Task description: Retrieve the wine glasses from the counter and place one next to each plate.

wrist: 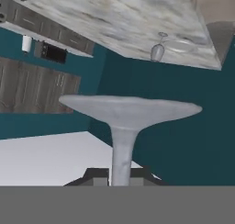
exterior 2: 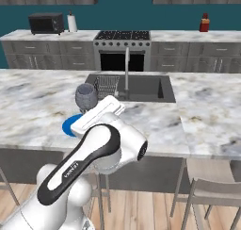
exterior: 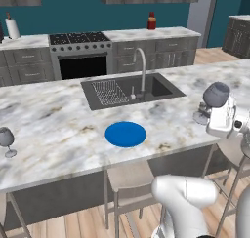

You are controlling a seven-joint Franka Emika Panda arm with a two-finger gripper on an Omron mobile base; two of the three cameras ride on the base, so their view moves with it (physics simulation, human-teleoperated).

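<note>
Tool (exterior: 211, 116) is clamped on a wine glass (exterior: 215, 96), carried above the counter (exterior: 58, 129) right of the blue plate (exterior: 125, 134). Second glass (exterior: 6, 139) already stands far left; this one is not yet set down.

**Occlusions / cut-offs**

Held wine glass (exterior: 215, 94): stem sits behind the hand (exterior: 220, 116), so jaw contact can't be read. Hand view cuts its stem (wrist: 123, 154) at the bottom band. Blue plate (exterior 2: 70, 125) is half covered by the arm in the right base view. Pale plate (wrist: 180, 46) is tiny and upside down, detail unreadable. Worktop (exterior: 49, 129) runs off frame left.
</note>
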